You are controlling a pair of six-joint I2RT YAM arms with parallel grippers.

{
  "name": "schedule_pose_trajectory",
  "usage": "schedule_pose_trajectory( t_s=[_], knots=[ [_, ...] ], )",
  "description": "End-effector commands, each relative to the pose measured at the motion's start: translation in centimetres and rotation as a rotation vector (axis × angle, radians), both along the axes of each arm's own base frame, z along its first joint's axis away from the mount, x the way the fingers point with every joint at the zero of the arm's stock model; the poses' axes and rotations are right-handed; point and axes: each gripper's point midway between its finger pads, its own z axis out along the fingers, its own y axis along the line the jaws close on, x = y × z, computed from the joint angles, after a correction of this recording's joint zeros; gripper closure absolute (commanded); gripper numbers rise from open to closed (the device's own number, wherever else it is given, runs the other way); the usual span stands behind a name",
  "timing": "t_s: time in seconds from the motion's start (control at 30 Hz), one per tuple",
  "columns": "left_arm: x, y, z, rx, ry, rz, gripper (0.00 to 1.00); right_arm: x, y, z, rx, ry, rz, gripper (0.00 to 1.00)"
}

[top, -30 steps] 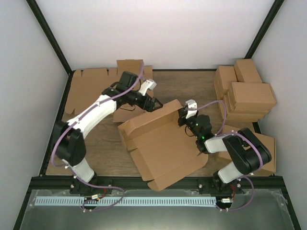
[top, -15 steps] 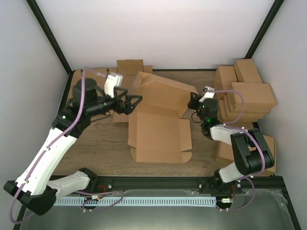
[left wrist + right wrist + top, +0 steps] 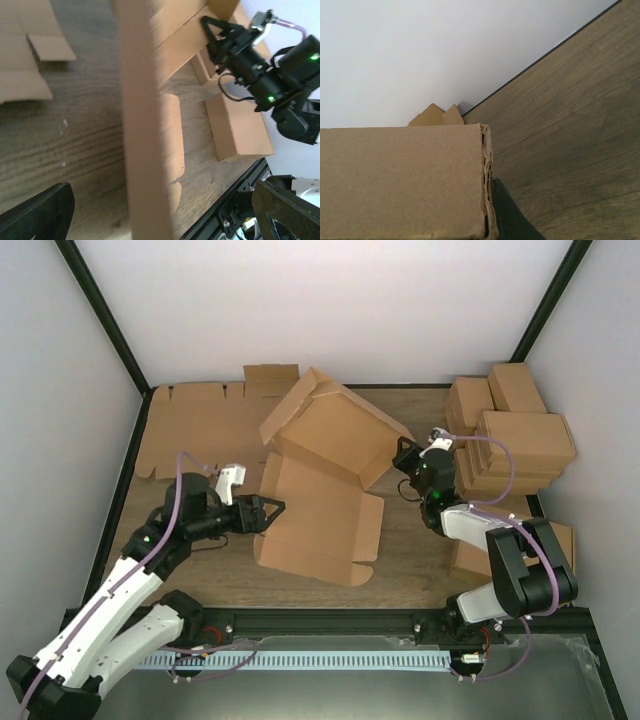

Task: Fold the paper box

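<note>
Paper box half folded, mid-table
Base is tilted, lid panel raised; side walls and tabs not yet locked; your right gripper pinches the lid corner; your left gripper is spread wide astride the left wall.

left arm: white shell links, black joints, black wrist. thin purple cable runs along it, lower left of the top view. small white camera block at the wrist.

left gripper: black, two slim angled fingers; matte and flat-faced in the bottom corners of the left wrist view.

right arm: mostly black, chunky rounded joints, one white link. it has its own purple cable.

right gripper: black, open triangular frame. green lights glow on the black housings, upper right of the left wrist view.
</note>
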Motion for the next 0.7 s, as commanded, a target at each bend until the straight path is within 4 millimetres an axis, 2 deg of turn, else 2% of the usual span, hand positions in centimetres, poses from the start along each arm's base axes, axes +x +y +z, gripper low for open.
schedule_pose_trajectory(
  t_s=[0.0,0.2,0.33,0.53,0.67],
  knots=[
    [-0.1,0.0,-0.1,-0.107,0.013,0.051,0.0,-0.2,-0.9,1.7,0.048,-0.034,-0.052,0.99],
    [-1.4,0.4,-1.9,-0.096,0.072,0.043,0.01,-0.4,-1.7,1.2,0.035,-0.007,-0.095,0.99],
    [-2.7,0.7,-2.6,-0.155,0.104,0.051,0.01,-0.2,-2.1,0.6,0.057,0.022,-0.129,0.99],
    [-3.8,1.4,-0.6,-0.233,0.044,0.063,0.01,1.1,-2.6,0.3,0.083,0.071,-0.193,0.99],
    [-3.5,1.4,-1.2,-0.222,0.049,0.077,0.01,1.8,-2.6,0.8,0.11,0.066,-0.208,0.99]
  ],
)
